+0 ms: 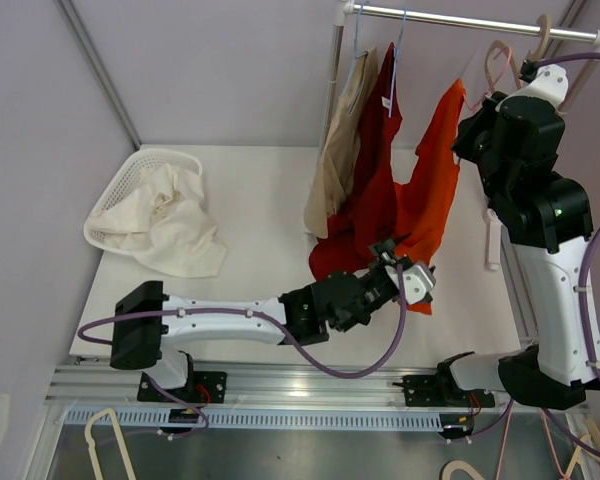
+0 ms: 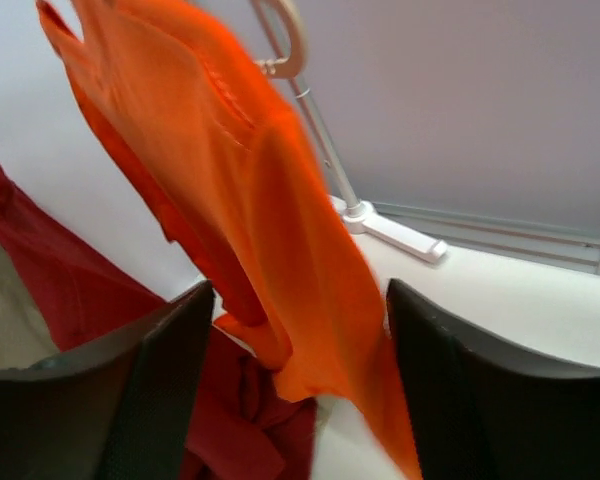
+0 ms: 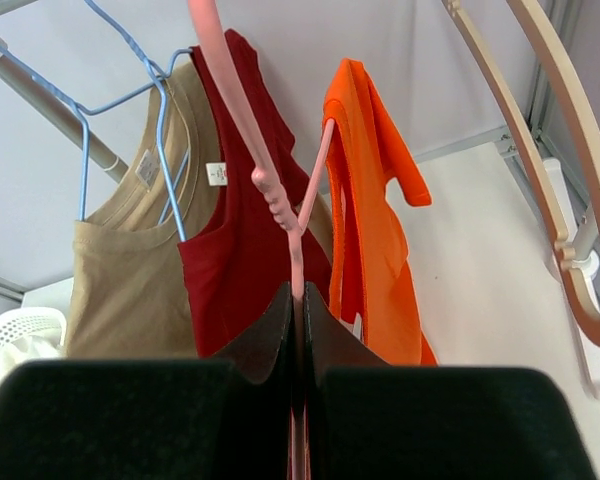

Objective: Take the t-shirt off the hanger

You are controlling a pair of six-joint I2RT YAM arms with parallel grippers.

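The orange t-shirt [image 1: 435, 190] hangs from a pink hanger [image 1: 495, 65] at the right end of the rail. My right gripper [image 1: 515, 75] is shut on the pink hanger [image 3: 280, 200] near its neck; the orange t-shirt [image 3: 370, 230] droops from the hanger's far arm. My left gripper [image 1: 405, 270] is low at the shirt's bottom hem. In the left wrist view it is open [image 2: 295, 330], with the orange cloth [image 2: 270, 200] hanging between its two black fingers [image 2: 150, 380], not pinched.
A red shirt [image 1: 375, 190] and a tan shirt [image 1: 340, 150] hang on blue hangers [image 3: 130, 100] from the rail [image 1: 470, 18]. A white basket [image 1: 140, 170] with a cream cloth [image 1: 170, 225] stands at the left. A wooden hanger [image 3: 550, 180] hangs right of my right gripper.
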